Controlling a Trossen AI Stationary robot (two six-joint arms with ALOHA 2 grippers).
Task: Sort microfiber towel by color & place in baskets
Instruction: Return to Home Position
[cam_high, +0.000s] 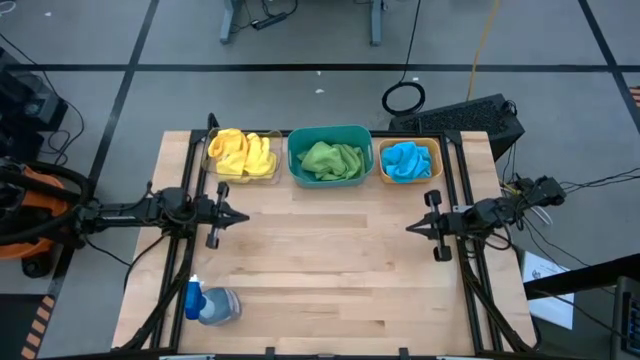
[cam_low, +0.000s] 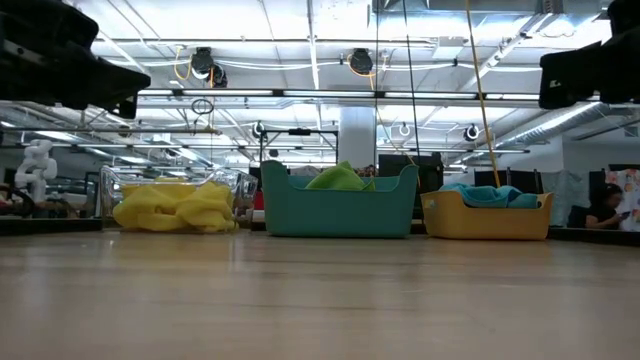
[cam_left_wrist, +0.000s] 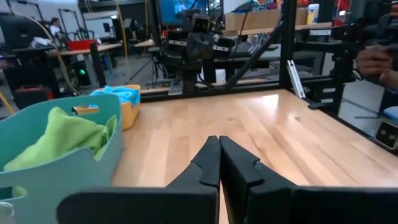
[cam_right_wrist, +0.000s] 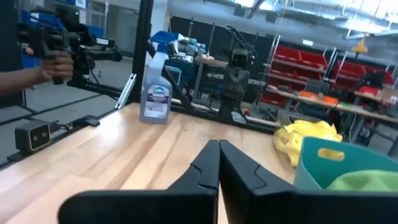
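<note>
Three baskets stand in a row along the table's far edge. The clear basket (cam_high: 242, 156) holds yellow towels (cam_low: 176, 208). The teal basket (cam_high: 329, 155) holds a green towel (cam_left_wrist: 62, 137). The orange basket (cam_high: 409, 160) holds a blue towel (cam_low: 487, 195). My left gripper (cam_high: 243, 216) is shut and hovers over the table's left side, pointing right. My right gripper (cam_high: 411, 228) is shut and hovers over the right side, pointing left. Neither touches anything.
A spray bottle (cam_high: 208, 304) with a blue head stands near the table's near left corner and also shows in the right wrist view (cam_right_wrist: 155, 87). The wooden table top (cam_high: 330, 270) between the arms is bare. A person's hand (cam_right_wrist: 55, 62) shows beyond the table.
</note>
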